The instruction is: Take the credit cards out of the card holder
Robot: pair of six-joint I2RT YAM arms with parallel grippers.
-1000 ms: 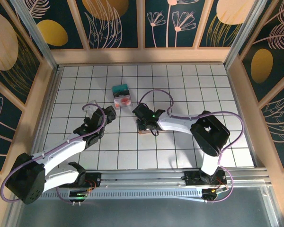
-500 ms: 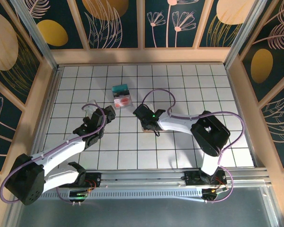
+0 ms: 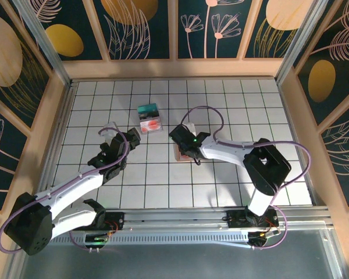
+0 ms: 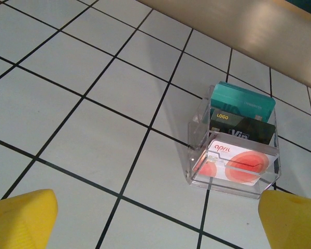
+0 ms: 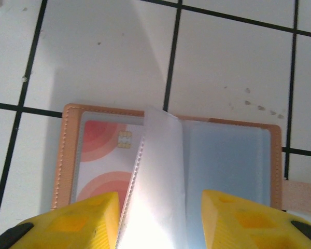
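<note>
The yellow fingertips (image 5: 67,220) of the right gripper (image 5: 160,218) are standing apart, and a translucent plastic sleeve page (image 5: 160,155) is rising up into the gap between them; whether either pad is pressing on it I cannot tell. That page is curling up from the spine of the flat tan-pink leather card holder (image 5: 228,161), which is lying open on the white tiled table (image 5: 233,57), showing its grey-blue inside and stitched tan border. A white card with red circles and a gold chip (image 5: 101,155) is sitting in the holder's left pocket, and a tan strap tab (image 5: 303,189) is sticking out at its right edge. In the top view the holder (image 3: 179,156) is resting near the middle of the table, directly under the right gripper (image 3: 183,142). The left gripper (image 4: 156,220) is hovering with its yellow fingers (image 4: 20,218) spread wide and nothing between them. Beyond it a small clear plastic box (image 4: 197,129) is standing on the tiles, holding a teal card (image 4: 243,104), a dark card (image 4: 243,127) and a white card with red discs (image 4: 236,163) stepped one behind another. From above, the box (image 3: 149,118) is sitting apart from the holder, farther from the arm bases and to the left.
</note>
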